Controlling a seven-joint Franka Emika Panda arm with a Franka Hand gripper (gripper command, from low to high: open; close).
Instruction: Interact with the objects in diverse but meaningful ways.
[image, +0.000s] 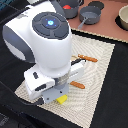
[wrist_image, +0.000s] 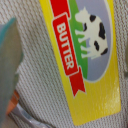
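A yellow rectangular packet lies flat on the woven beige mat. It has a red "BUTTER" label and a cow picture, and it fills the wrist view from very close. In the exterior view only a yellow corner of the packet shows under my gripper, which hangs right over it behind the white wrist housing. One blurred greyish finger shows beside the packet. I cannot tell how the jaws stand. Two brown sausages lie on the mat toward the exterior view's right.
On a brown board at the back stand a grey pot and a dark pot with something red in it. A pale bowl sits at the far right. The beige mat rests on a black table.
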